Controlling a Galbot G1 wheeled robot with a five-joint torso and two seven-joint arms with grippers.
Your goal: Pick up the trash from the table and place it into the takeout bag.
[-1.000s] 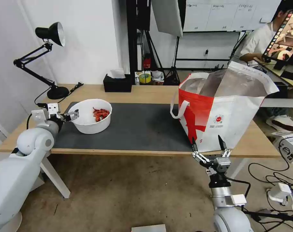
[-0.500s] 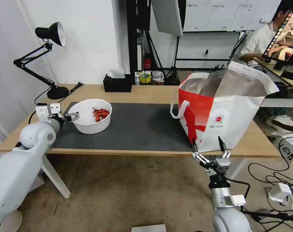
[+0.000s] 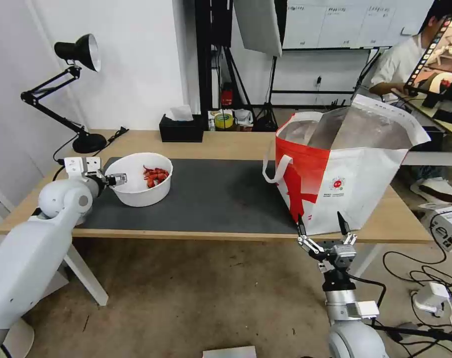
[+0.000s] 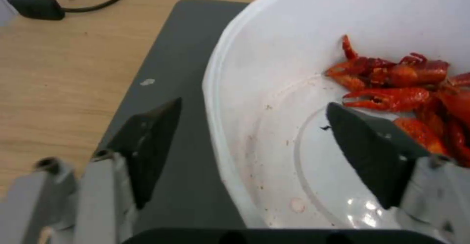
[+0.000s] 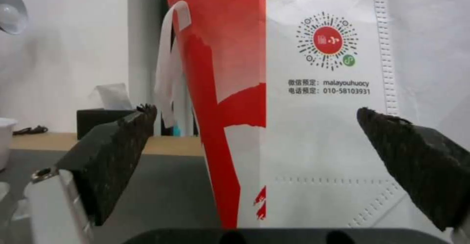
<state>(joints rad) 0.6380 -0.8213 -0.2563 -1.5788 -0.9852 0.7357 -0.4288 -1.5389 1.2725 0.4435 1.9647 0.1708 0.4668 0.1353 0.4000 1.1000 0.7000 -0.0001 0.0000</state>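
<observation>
At the left of the head frame, the left gripper (image 4: pixel 249 141) stands spread wide and empty, straddling the near rim of the white bowl (image 3: pixel 136 191) on the mat, one finger (image 4: pixel 147 141) outside, one inside.

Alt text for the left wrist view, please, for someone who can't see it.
The open left gripper straddles the rim of a white bowl, one finger outside over the grey mat, the other inside near red shells. Light-wood table lies beyond the mat.
</observation>
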